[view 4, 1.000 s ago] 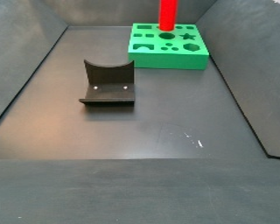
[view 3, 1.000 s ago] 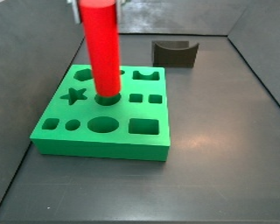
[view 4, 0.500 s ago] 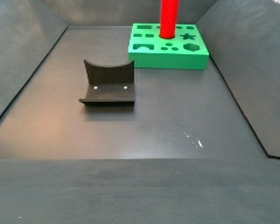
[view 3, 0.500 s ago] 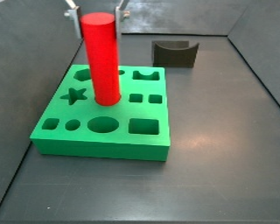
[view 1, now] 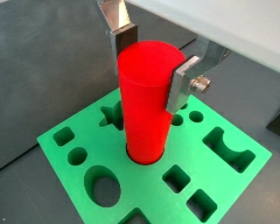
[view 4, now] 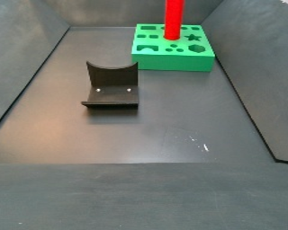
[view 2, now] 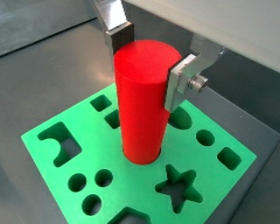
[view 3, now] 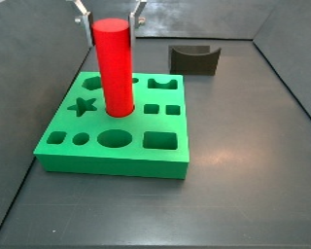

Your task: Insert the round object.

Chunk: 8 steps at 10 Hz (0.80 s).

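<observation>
The round object [view 3: 116, 68] is a tall red cylinder. It stands upright with its lower end in a round hole of the green block [view 3: 113, 146]. It also shows in both wrist views [view 1: 149, 105] [view 2: 145, 101] and in a side view [view 4: 173, 20]. My gripper [view 3: 108, 12] is closed on the cylinder's top. Its silver fingers [view 1: 122, 35] stand on either side of the top rim with no gaps, as both wrist views show around the gripper [view 1: 154, 63] [view 2: 149, 59]. In a side view the gripper is cut off by the frame.
The green block [view 4: 173, 54] has several shaped holes: star, square, oval and small rounds. The dark fixture [view 3: 194, 58] [view 4: 111, 85] stands on the dark floor away from the block. Grey walls enclose the floor.
The gripper still holds the cylinder between its fingers. The cylinder has sunk lower into the round hole, and the gripper has gone down with it.
</observation>
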### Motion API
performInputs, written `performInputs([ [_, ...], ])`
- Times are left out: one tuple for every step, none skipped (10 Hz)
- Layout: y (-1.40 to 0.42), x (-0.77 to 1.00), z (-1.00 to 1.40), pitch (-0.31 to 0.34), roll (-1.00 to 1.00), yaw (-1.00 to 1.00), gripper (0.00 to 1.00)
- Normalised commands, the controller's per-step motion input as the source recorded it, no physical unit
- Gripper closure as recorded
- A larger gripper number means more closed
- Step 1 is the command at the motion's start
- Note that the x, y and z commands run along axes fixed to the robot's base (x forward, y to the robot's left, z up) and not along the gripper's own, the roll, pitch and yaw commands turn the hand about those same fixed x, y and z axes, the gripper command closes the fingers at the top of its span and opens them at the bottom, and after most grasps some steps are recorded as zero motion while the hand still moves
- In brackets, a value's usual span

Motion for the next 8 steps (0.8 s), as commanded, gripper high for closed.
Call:
performInputs([
  [0.00, 0.02, -0.21, 0.000, -0.18, 0.00, 1.00],
  [0.00, 0.19, -0.27, 0.000, -0.11, 0.00, 1.00],
  [0.00, 0.21, -0.28, 0.010, -0.08, 0.00, 1.00],
  [0.00, 0.14, -0.28, 0.000, -0.08, 0.00, 1.00],
  [0.00, 0.07, -0.24, 0.000, -0.07, 0.00, 1.00],
  [0.00, 0.03, -0.25, 0.000, -0.07, 0.00, 1.00],
  [0.00, 0.00, -0.29, 0.000, -0.10, 0.00, 1.00],
  [0.00, 0.00, -0.29, 0.000, -0.10, 0.00, 1.00],
])
